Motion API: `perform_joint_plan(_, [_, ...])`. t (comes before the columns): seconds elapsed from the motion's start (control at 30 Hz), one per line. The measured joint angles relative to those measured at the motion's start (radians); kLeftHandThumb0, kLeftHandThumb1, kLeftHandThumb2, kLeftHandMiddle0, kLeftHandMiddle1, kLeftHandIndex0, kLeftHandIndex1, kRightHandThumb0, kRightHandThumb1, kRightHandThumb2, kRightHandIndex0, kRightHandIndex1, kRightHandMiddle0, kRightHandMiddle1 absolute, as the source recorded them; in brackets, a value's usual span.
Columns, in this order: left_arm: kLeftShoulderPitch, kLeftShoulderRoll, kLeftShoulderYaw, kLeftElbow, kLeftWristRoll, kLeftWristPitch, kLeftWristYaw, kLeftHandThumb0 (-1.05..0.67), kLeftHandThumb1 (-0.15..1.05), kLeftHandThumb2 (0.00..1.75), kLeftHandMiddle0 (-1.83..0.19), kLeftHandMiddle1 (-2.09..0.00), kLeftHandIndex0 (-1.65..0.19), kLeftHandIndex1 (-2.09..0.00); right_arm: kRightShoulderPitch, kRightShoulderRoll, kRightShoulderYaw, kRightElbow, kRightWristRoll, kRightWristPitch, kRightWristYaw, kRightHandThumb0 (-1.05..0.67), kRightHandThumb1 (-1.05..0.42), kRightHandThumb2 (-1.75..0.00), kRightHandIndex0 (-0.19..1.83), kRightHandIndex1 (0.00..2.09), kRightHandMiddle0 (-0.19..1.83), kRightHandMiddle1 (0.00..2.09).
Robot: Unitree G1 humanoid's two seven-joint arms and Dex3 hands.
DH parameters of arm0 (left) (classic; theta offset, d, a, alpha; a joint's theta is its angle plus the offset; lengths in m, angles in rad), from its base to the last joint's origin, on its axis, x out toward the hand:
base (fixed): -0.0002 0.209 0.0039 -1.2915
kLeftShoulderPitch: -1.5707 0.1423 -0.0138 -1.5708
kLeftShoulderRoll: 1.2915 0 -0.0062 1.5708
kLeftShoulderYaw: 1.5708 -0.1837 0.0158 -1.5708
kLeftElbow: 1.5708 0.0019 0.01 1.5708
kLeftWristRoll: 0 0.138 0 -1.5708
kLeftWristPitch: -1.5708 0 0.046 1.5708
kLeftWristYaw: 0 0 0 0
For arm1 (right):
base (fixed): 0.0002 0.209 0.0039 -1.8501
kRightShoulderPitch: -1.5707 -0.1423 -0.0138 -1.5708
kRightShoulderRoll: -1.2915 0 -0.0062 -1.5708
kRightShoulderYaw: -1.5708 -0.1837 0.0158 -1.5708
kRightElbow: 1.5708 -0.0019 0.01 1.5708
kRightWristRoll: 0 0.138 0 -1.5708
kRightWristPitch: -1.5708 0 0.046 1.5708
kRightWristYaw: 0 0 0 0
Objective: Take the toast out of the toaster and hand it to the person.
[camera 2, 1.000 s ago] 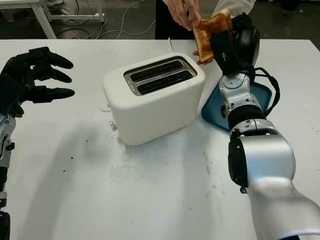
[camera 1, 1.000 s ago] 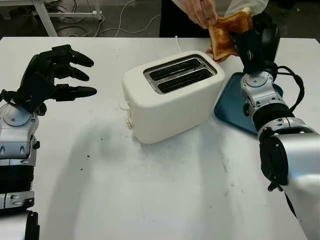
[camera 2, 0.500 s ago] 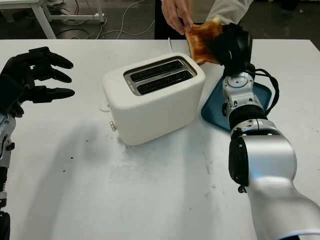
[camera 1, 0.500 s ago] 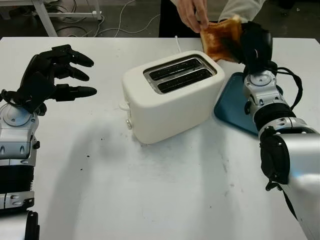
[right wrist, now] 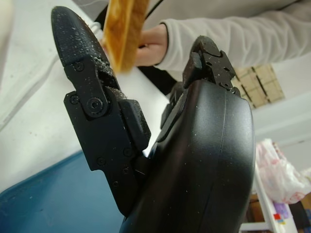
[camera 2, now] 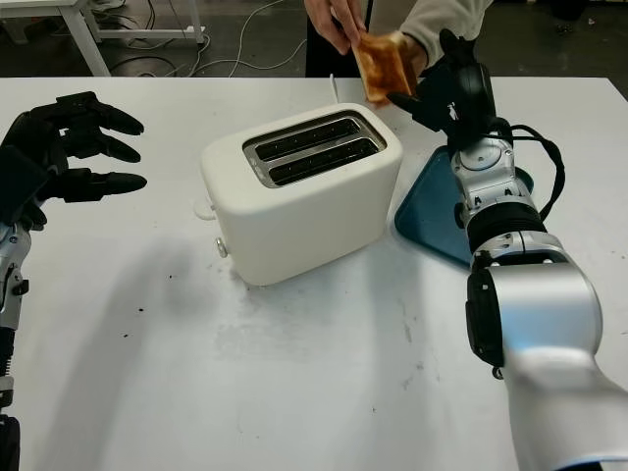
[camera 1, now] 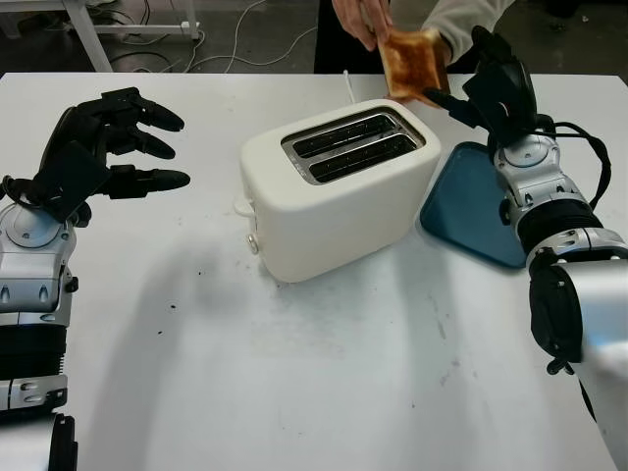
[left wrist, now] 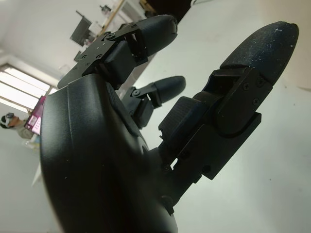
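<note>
The right hand (camera 1: 496, 83) is raised above the far edge of the blue tray (camera 1: 471, 211), open and holding nothing; half a second ago its fingers were still wrapped around the toast (camera 1: 410, 64), which is now pinched only by the person's hand (camera 1: 365, 18) just beyond the toaster (camera 1: 339, 186). Toast and robot fingers sit close but look apart. Both toaster slots appear empty. The handover seems essentially done. The left hand (camera 1: 93, 147) hovers open above the worktop (camera 1: 294, 373), well left of the toaster
</note>
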Motion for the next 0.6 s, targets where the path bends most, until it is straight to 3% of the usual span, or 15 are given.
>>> perform_joint_plan(0.17, [0.003, 0.000, 0.001, 0.000, 0.000, 0.000, 0.000, -1.05, 0.55, 0.00, -0.66, -1.00, -0.64, -0.92, 0.053, -0.024, -0.013, -0.057, 0.016, -0.072, 0.005, -1.03, -0.83, -0.02, 0.00, 0.00, 0.00, 0.00])
perform_joint_plan(0.3, [0.013, 0.000, 0.003, -0.019, 0.000, 0.007, 0.000, -1.05, 0.55, 0.00, -0.66, -1.00, -0.64, -0.91, 0.177, -0.023, -0.073, -0.159, 0.095, -0.213, 0.042, -0.87, -0.80, -0.01, 0.00, 0.00, 0.03, 0.01])
perform_joint_plan(0.4, [0.027, -0.006, 0.011, -0.040, -0.003, 0.017, 0.004, -1.05, 0.54, 0.00, -0.64, -1.04, -0.63, -0.95, 0.352, 0.022, -0.118, -0.359, 0.173, -0.299, 0.044, -0.73, -0.87, -0.03, 0.06, 0.03, 0.10, 0.05])
perform_joint_plan(0.6, [0.070, -0.039, 0.043, -0.080, -0.032, 0.026, 0.026, -1.05, 0.53, 0.01, -0.54, -1.25, -0.53, -1.14, 0.727, 0.105, -0.117, -0.817, 0.227, -0.280, 0.081, -0.84, -0.92, -0.15, 0.11, 0.07, 0.15, 0.06])
